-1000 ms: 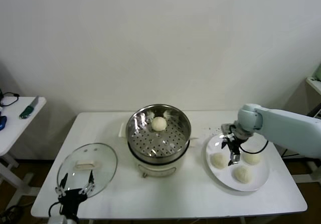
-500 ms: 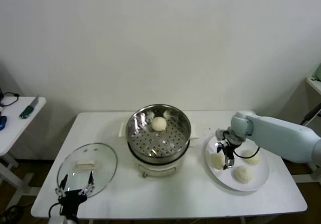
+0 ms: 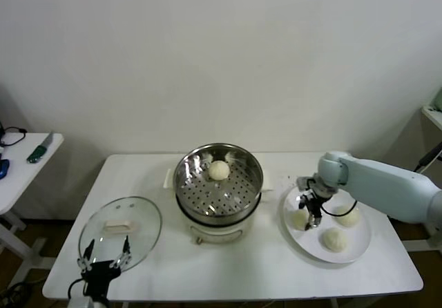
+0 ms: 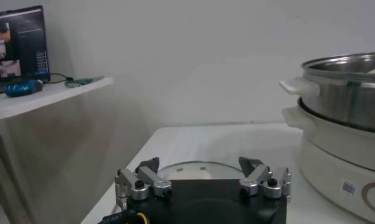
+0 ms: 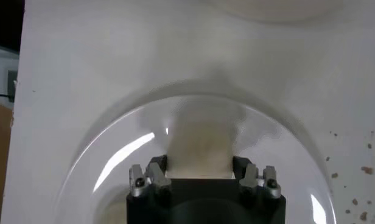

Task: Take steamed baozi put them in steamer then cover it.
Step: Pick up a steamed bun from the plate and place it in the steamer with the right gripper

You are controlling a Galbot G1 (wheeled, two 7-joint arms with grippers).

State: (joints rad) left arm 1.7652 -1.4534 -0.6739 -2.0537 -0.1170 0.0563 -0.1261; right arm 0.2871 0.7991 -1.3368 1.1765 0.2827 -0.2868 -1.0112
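One steamed baozi (image 3: 219, 170) lies at the back of the steamer (image 3: 217, 201), a steel perforated basket on a cream pot base. Three more are on the white plate (image 3: 314, 247) to its right. My right gripper (image 3: 311, 216) is down on the plate, its fingers pressed against both sides of the leftmost baozi (image 3: 298, 219). The right wrist view shows that baozi (image 5: 198, 143) squeezed between the fingers of the gripper (image 5: 199, 171) over the plate (image 5: 114, 159). My left gripper (image 3: 103, 260) waits open at the table's front left, by the glass lid (image 3: 121, 226); its wrist view shows the gripper (image 4: 199, 169) with nothing in it.
The glass lid with a cream handle lies flat on the table to the left of the steamer (image 4: 349, 91). A small side table (image 3: 24, 166) with tools stands farther left. Crumbs dot the table near the plate's back rim.
My right gripper has closed on the leftmost baozi. The left arm has not moved.
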